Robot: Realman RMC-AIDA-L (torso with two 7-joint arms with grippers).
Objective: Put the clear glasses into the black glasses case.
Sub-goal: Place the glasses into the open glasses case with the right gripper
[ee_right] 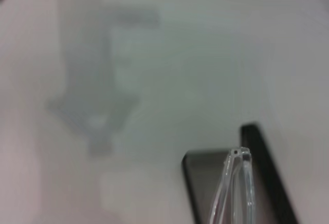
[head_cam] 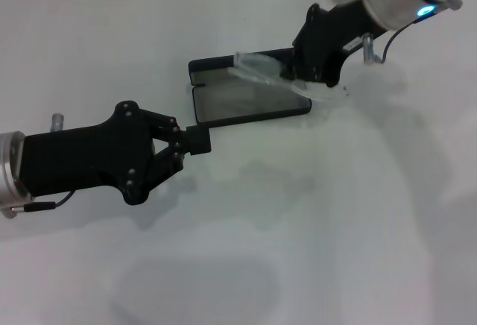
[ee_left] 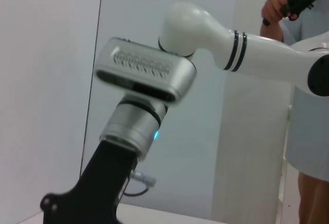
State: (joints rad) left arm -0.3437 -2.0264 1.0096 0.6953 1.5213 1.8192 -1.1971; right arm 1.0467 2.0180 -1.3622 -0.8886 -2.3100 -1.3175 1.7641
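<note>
The table (head_cam: 313, 250) is plain white and matte, with soft grey shadows of the arms across it, and a thin dark seam shows along its far edge. Behind the robot stand pale wall panels, and off to one side in the left wrist view a person (ee_left: 308, 131) in a light shirt holds something dark up near the shoulder. On the far middle of the table lies the black glasses case (head_cam: 250, 90), open, its lid folded back flat toward the far side and a grey lining showing in the near tray; the corners are rounded and the shell is matte. The clear glasses (head_cam: 272, 71) are held above the case, slanting across its far right part, so transparent that only glints along the frame and the thin arms give them away; from the right wrist view the folded clear arms (ee_right: 236, 188) hang over the grey inside of the case. The right gripper (head_cam: 320, 71) is clamped on the glasses near their middle, over the case's right corner. The left gripper (head_cam: 197, 140) is held well above the table just in front of the case's near left corner, fingers drawn together on nothing.
</note>
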